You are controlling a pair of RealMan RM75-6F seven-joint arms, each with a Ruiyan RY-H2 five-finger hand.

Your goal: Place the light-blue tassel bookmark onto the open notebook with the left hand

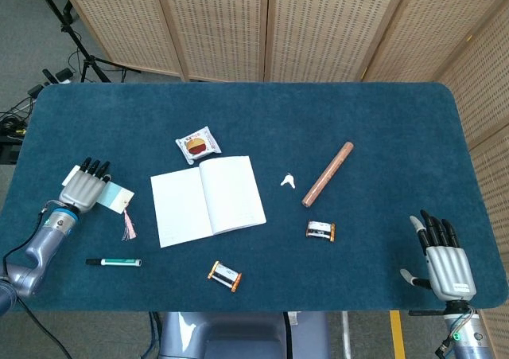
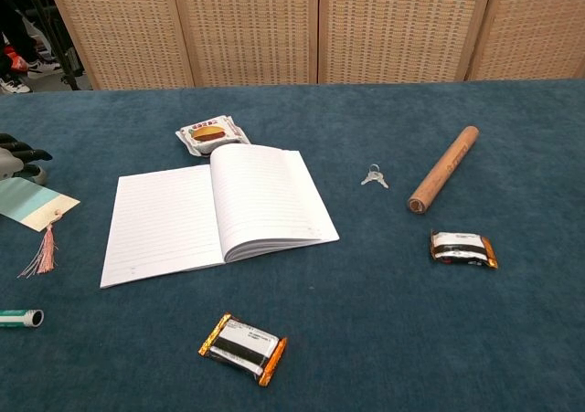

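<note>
My left hand (image 1: 82, 188) lay flat over the far end of the bookmark (image 1: 111, 197), fingers stretched out; whether it had any real hold on the card I could not tell. The bookmark sat on the table (image 1: 382, 128) just left of the open notebook (image 1: 207, 200), its pink tassel (image 2: 40, 254) trailing toward me. A marker (image 1: 114, 262) lay nearer my side. My right hand (image 1: 444, 257) rested far off, fingers spread, holding nothing.

Wicker screens (image 1: 262, 25) behind, blue table (image 1: 382, 128), grey floor (image 1: 32, 33)
</note>
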